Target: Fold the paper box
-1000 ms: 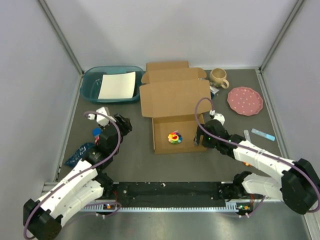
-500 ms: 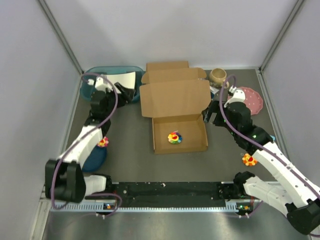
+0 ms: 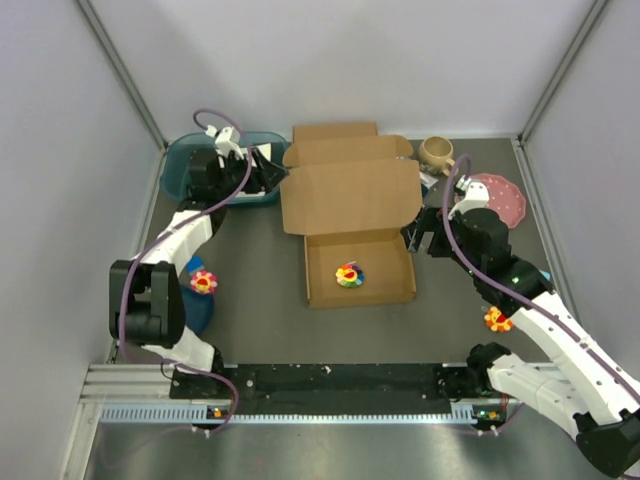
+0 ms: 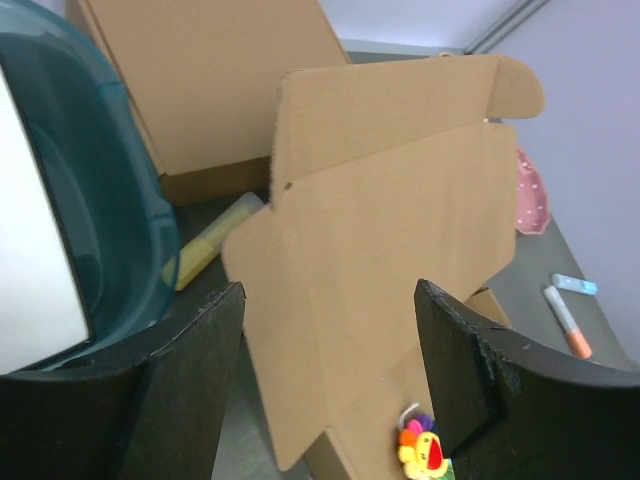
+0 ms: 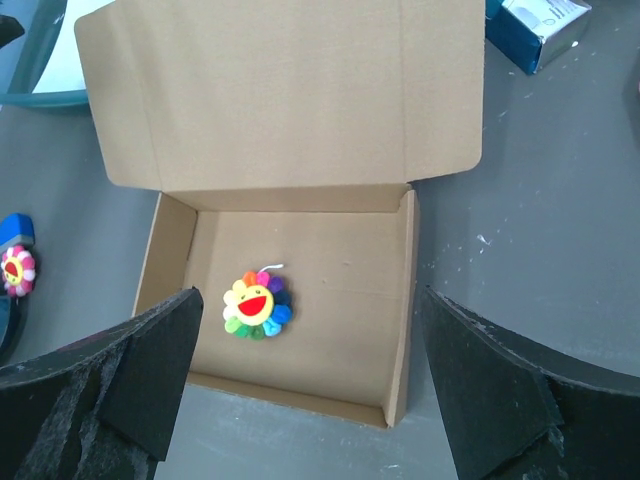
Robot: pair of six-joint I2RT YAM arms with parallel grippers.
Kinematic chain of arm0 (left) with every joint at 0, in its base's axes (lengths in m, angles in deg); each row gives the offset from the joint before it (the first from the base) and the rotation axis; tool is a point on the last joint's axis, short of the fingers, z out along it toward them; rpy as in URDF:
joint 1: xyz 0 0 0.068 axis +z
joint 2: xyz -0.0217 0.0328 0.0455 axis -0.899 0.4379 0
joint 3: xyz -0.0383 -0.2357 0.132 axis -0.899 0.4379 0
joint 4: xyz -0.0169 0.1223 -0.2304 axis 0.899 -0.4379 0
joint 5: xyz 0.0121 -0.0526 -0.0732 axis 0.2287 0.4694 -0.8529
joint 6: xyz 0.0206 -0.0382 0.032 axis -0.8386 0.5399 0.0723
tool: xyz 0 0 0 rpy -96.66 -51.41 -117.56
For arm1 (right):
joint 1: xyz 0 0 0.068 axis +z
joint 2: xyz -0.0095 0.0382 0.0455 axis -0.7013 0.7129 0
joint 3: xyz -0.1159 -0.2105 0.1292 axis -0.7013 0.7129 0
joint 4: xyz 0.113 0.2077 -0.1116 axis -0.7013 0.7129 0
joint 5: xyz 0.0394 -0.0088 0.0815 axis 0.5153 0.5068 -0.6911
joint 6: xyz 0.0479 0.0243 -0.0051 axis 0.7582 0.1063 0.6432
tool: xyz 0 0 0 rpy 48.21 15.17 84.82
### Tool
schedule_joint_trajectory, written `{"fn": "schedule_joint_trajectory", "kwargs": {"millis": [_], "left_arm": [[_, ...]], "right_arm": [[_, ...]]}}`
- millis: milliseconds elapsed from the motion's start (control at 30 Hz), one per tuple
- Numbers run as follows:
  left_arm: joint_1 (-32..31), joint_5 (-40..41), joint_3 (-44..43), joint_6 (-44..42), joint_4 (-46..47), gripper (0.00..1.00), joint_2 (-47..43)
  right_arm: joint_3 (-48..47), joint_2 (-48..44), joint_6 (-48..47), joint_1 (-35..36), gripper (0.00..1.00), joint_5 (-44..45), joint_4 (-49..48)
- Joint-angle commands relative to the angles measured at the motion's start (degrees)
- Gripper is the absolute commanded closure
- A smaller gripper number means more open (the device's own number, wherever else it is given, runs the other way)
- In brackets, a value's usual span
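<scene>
The paper box (image 3: 350, 195), lid raised, is flanked by left gripper (image 3: 268, 172) and right gripper (image 3: 413, 238), both spread empty; a flower toy (image 3: 349, 275) is contained in it, a white sheet (image 4: 30, 250) in the teal bin (image 3: 175, 165) beside it.

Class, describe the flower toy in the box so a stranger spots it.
Find the open brown paper box mid-table. On its floor lies a smiling rainbow flower toy. The left flower and right flower lie outside the box.

Grey table (image 3: 255, 280) bears paper box (image 3: 350, 200) (open).
</scene>
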Motion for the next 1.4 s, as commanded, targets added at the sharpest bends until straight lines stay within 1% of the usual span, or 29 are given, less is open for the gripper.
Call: {"fn": "schedule_joint_trajectory", "kwargs": {"millis": [0,67,167,200,467,600,833,867,1000,1167,1267,1300,1367], "left_arm": [[1.69,-0.71,-2.97,-4.98,-2.65,0.26,3.68],[1.96,-1.24,-4.1,-5.34,-2.92,0.27,4.74],[1.96,-2.72,-7.35,-6.83,-5.46,0.28,7.2],[1.96,-2.99,-8.41,-7.79,-7.73,0.28,8.6],[1.96,-4.66,-15.27,-10.96,-13.55,0.32,13.88],[1.96,-7.03,-16.86,-11.05,-13.99,0.36,17.39],[1.96,-10.02,-17.47,-11.14,-14.08,0.45,20.03],[1.96,-10.29,-17.47,-10.97,-13.91,0.48,20.21],[1.96,-11.96,-17.47,-9.91,-12.94,0.57,20.3],[1.96,-14.33,-17.12,-9.03,-11.27,0.64,19.77],[1.96,-15.74,-16.07,-8.15,-9.78,0.76,19.07],[1.96,-16.52,-15.81,-7.98,-9.51,0.85,18.63],[1.87,-16.97,-14.58,-7.8,-8.03,0.97,17.84]], "right_arm": [[-1.65,-0.24,-1.09,-0.29,0.1,-1.94,-1.12],[-1.74,-0.24,-0.47,-0.38,0.1,-2.91,-1.12],[-2.0,-0.16,0.06,-0.38,0.1,-3.52,-1.2],[-1.92,-0.16,0.06,-0.38,0.1,-3.52,-1.2],[-2.27,0.37,-0.21,-0.29,0.1,-3.96,-1.29],[-2.0,0.28,-0.82,-0.29,0.1,-3.7,-1.2],[-1.65,0.19,-1.0,-0.56,0.1,-3.44,-1.2],[-1.83,0.37,-1.0,-0.64,0.1,-3.52,-1.29],[-2.18,0.63,-1.17,-0.64,0.1,-3.44,-1.2],[-2.0,0.64,-0.91,-0.73,0.1,-3.17,-1.2],[-1.91,0.37,-0.91,-0.82,0.1,-3.0,-1.12],[-1.83,0.28,-0.82,-0.91,0.1,-2.82,-1.12],[-1.91,0.02,-0.65,-1.08,0.1,-2.3,-1.12]]}}
